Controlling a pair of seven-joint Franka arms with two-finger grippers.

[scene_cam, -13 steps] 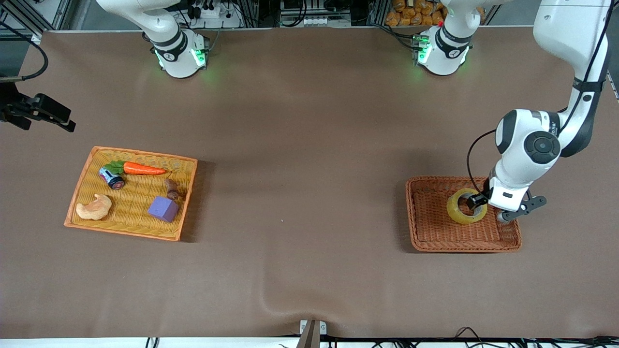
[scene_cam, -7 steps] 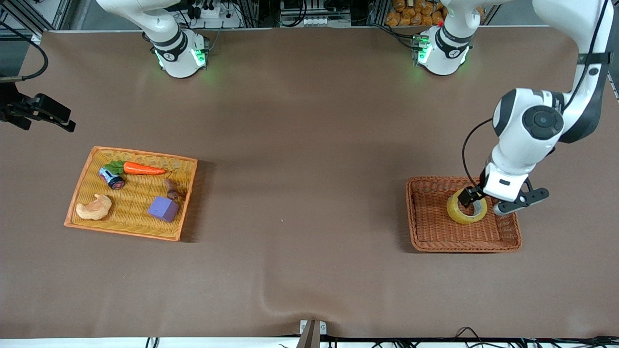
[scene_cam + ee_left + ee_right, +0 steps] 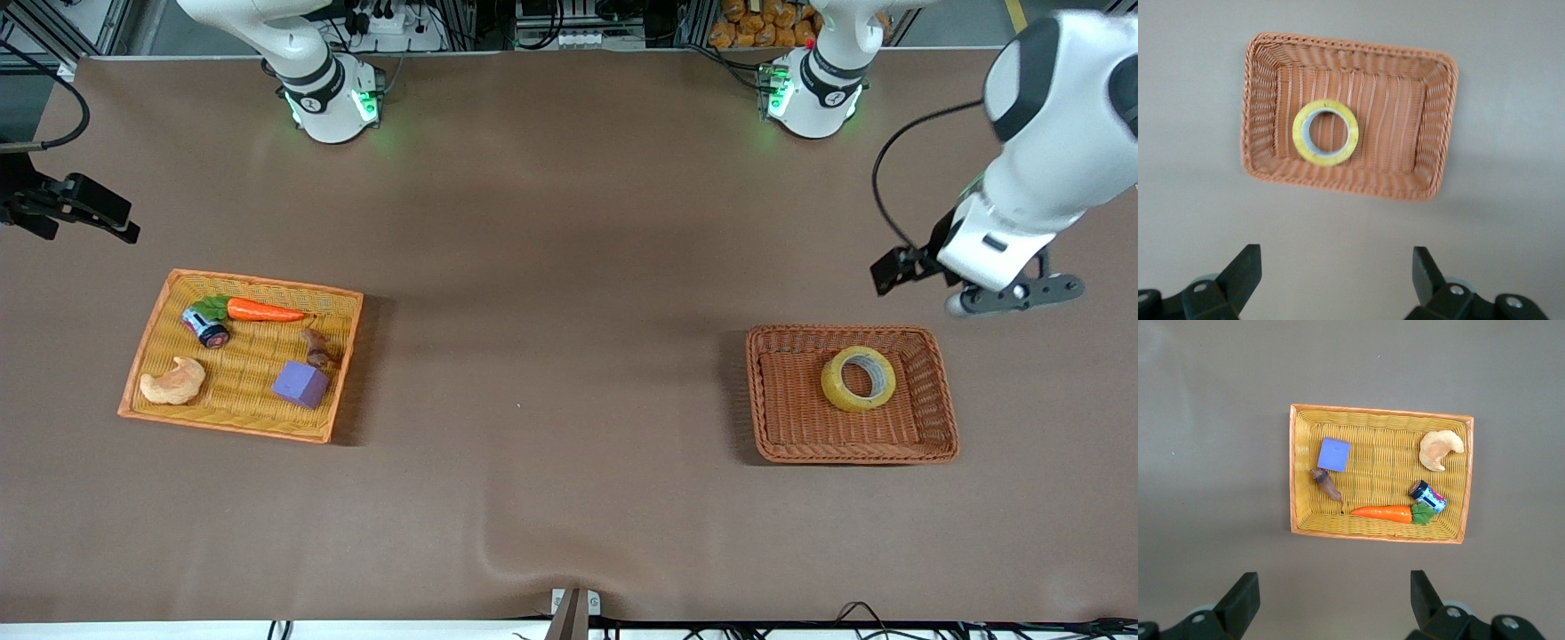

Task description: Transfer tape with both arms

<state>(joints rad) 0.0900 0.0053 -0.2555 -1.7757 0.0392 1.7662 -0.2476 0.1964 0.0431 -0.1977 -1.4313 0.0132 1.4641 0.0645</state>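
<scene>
The tape, a yellow ring with a grey core, lies flat in the brown wicker basket toward the left arm's end of the table. It also shows in the left wrist view. My left gripper hangs high over the bare table beside that basket. In its wrist view the left gripper is open and empty, well clear of the tape. My right gripper is open and empty, waiting high over the table by the yellow basket.
The yellow basket toward the right arm's end holds a carrot, a small can, a purple block, a brown piece and a pale croissant-like piece. Brown cloth covers the table.
The left gripper has let go of the tape, risen out of the brown basket and drawn back toward its base. The tape stays in the basket. The right arm has not moved.
</scene>
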